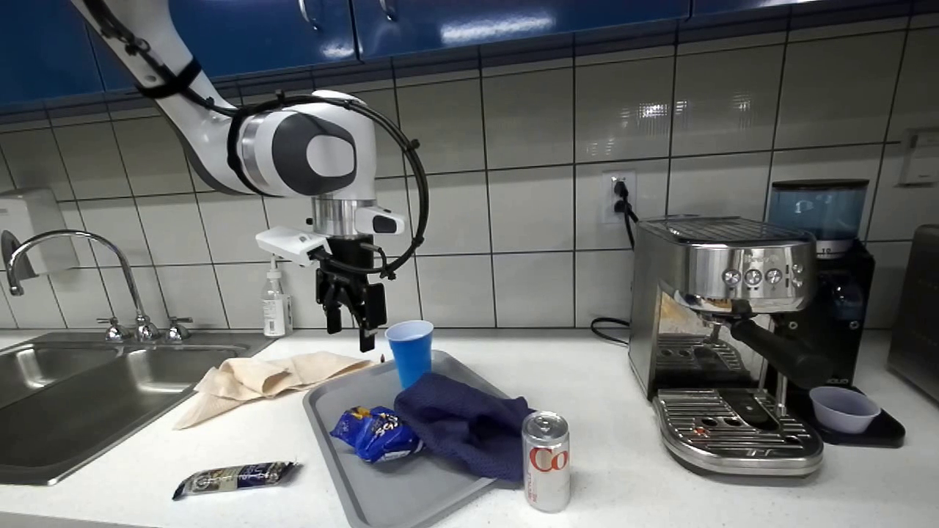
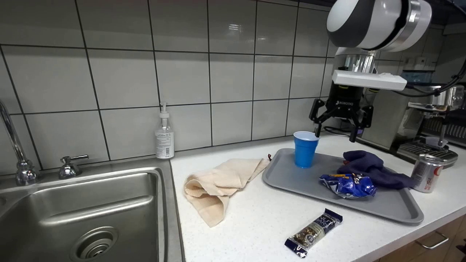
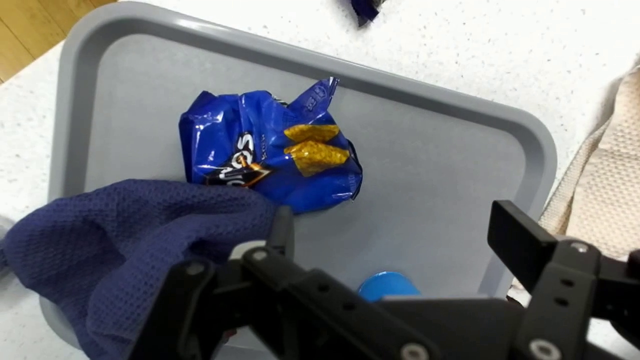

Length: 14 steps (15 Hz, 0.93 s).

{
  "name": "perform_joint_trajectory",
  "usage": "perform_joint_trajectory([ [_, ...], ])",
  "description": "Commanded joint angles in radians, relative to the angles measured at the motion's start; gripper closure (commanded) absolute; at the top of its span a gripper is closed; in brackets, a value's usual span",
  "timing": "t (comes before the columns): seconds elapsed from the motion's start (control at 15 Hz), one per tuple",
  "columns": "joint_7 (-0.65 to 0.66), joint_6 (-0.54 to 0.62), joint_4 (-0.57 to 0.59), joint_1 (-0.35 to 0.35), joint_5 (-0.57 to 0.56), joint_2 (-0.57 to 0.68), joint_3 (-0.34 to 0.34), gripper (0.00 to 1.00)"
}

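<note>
Blue plastic cup (image 1: 409, 353), seen in an exterior view: upright on the grey tray (image 1: 389, 493), at the end nearest the tiled wall (image 1: 532, 293). Near the cup hangs the Robotiq gripper (image 1: 351, 331), pointing downward, its jaws spread wide and holding nothing. Farther forward on the tray lie a crumpled blue Doritos bag (image 1: 380, 434) and a bunched navy towel (image 1: 469, 425); a silver cola can (image 1: 546, 462), lettered "Co" in red, stands on the white counter (image 1: 601, 411) just beside the tray. The espresso machine (image 1: 722, 330) stands well apart from the tray.

In an exterior view, a wrapped nut bar (image 2: 314, 233) lies on the counter outside the tray. A beige cloth (image 2: 225, 182) lies, loosely folded, between the tray and the steel sink (image 2: 171, 218); a pump bottle (image 2: 164, 140) stands close to the wall.

In the wrist view, the jaws stand far apart, with tray floor showing between them. The cup appears in part, mostly hidden by the gripper's body. The towel overlaps the Doritos bag's edge and spills over the tray's rim.
</note>
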Motion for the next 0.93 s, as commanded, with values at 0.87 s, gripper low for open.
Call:
perform_joint_trajectory([
  [0.87,0.164,-0.034,-0.119,0.038,-0.026,-0.055,0.053,0.0],
])
